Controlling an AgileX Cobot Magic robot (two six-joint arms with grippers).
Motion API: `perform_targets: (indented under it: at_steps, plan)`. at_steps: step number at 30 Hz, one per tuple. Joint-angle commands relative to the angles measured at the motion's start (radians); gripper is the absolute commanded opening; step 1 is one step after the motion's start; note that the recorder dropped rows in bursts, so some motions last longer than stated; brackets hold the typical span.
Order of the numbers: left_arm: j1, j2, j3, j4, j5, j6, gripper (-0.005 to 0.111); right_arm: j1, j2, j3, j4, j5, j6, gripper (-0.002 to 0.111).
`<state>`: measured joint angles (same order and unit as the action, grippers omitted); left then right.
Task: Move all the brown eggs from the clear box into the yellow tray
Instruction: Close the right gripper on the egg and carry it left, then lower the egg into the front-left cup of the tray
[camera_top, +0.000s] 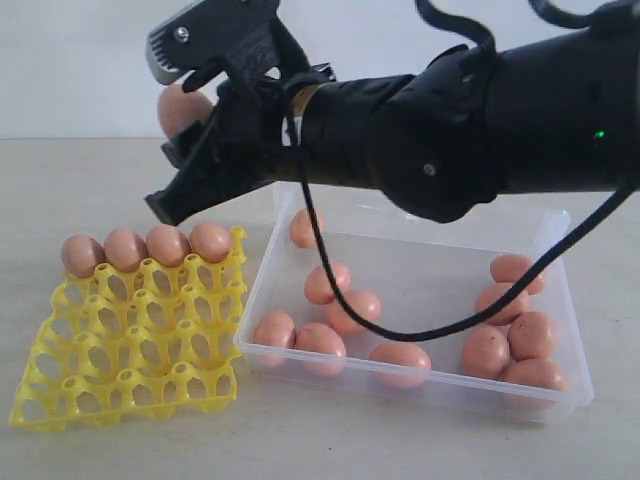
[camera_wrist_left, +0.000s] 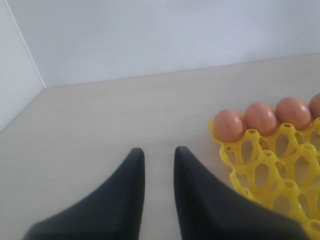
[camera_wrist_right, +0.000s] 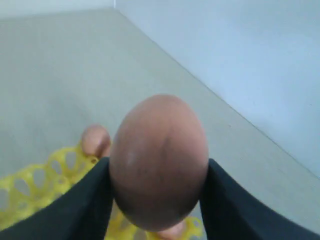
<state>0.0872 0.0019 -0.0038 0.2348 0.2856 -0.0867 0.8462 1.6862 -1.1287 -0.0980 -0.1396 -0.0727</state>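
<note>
1. Done: four brown eggs (camera_top: 147, 247) sit in the yellow tray's (camera_top: 130, 390) back row; its other cells are empty.
2. Right pincer (camera_wrist_right: 157, 170) is clenched on a fifth egg (camera_top: 183, 108), aloft above the tray.
3. Left to move: eleven eggs in the clear box (camera_top: 420, 395).
4. Left pincer (camera_wrist_left: 157, 152) is slightly parted and empty, over the counter (camera_wrist_left: 100, 115).
</note>
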Motion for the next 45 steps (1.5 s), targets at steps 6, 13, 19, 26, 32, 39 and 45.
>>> perform_targets:
  at_steps: [6,13,19,26,32,39,45]
  plan:
    - [0.002,-0.002,0.004,-0.002,-0.002,-0.002,0.022,0.09,0.141,0.0,-0.013,-0.248,0.2,0.0]
    - [0.002,-0.002,0.004,-0.002,-0.002,-0.002,0.022,0.131,0.244,-0.032,-0.082,-0.299,0.293,0.0]
    - [0.002,-0.002,0.004,-0.002,-0.002,-0.002,0.022,0.131,0.323,-0.128,-0.195,-0.298,0.406,0.0]
    - [0.002,-0.002,0.004,-0.002,-0.002,-0.002,0.022,0.151,0.438,-0.243,-0.275,-0.273,0.491,0.0]
    - [0.002,-0.002,0.004,-0.002,-0.002,-0.002,0.022,0.162,0.53,-0.347,-0.344,-0.268,0.548,0.0]
    - [0.002,-0.002,0.004,-0.002,-0.002,-0.002,0.022,0.16,0.597,-0.419,-0.344,-0.222,0.566,0.0]
    - [0.002,-0.002,0.004,-0.002,-0.002,-0.002,0.022,0.16,0.604,-0.419,-0.344,-0.183,0.542,0.0]
